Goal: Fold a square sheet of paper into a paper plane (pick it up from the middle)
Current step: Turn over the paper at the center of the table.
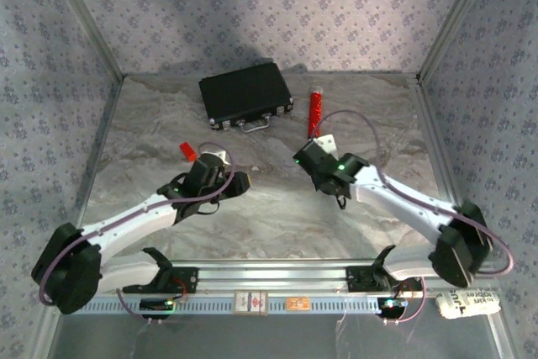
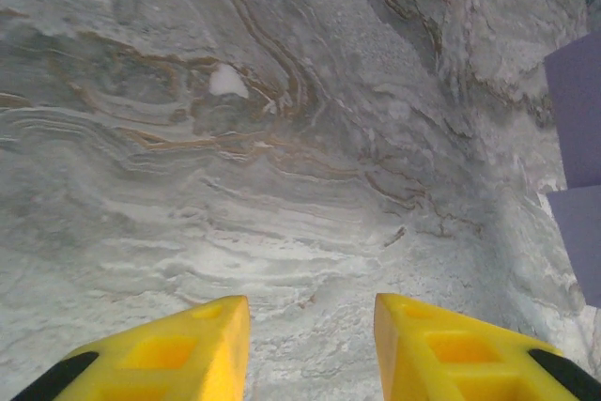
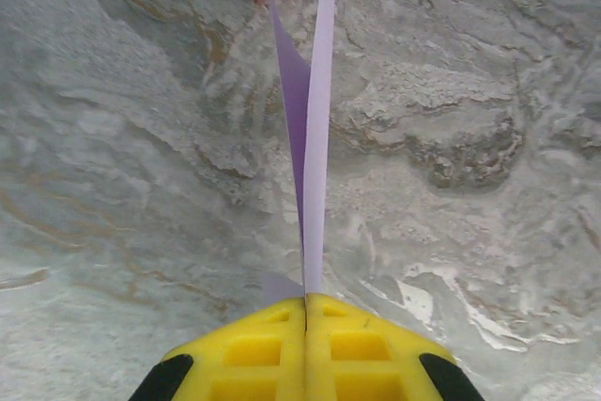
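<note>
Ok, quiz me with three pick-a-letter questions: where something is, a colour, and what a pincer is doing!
1. From above, where is the red cylinder beside the black case? A) left B) right C) on top
2. The paper in the right pincer is: A) green B) lilac C) orange
3. The left pincer is: A) open, empty B) shut on paper C) shut on a pen
1 B: it sits just right of the case. 2 B: a lilac strip sticks out between the shut yellow fingers. 3 A: bare table shows between its spread fingers.
</note>
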